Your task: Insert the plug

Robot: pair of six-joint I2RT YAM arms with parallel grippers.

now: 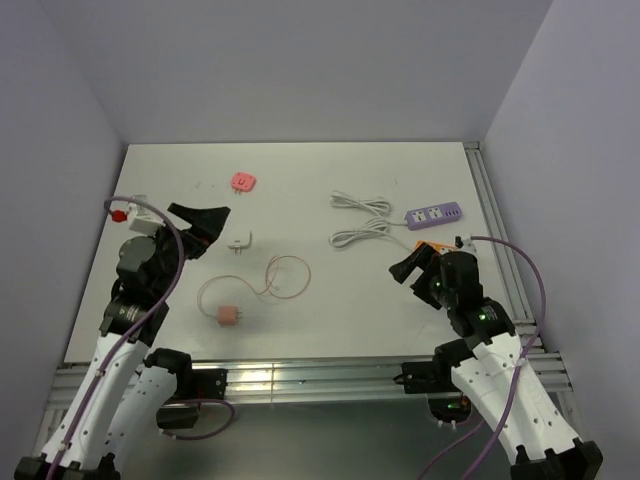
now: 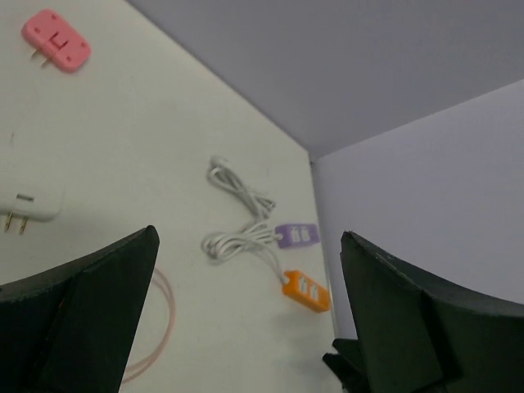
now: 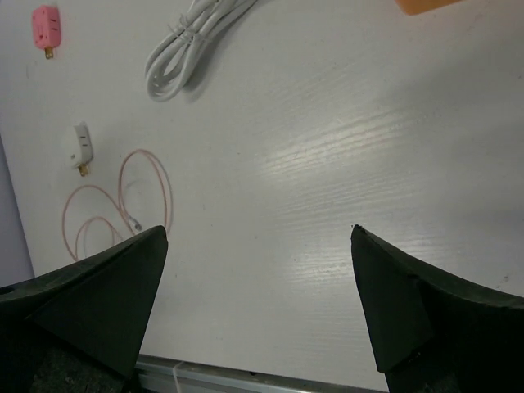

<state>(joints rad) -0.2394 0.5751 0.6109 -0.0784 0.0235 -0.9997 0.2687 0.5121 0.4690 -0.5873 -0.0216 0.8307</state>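
Three plugs lie on the white table: a pink flat plug at the back, a white plug in the middle, and a pink charger plug with a thin pink cable near the front. A purple power strip and an orange one lie at the right. My left gripper hangs open just left of the white plug. My right gripper is open and empty beside the orange strip.
Coiled white cords run from the power strips toward the table's middle. Purple walls close in the back and both sides. A metal rail runs along the near edge and another along the right side.
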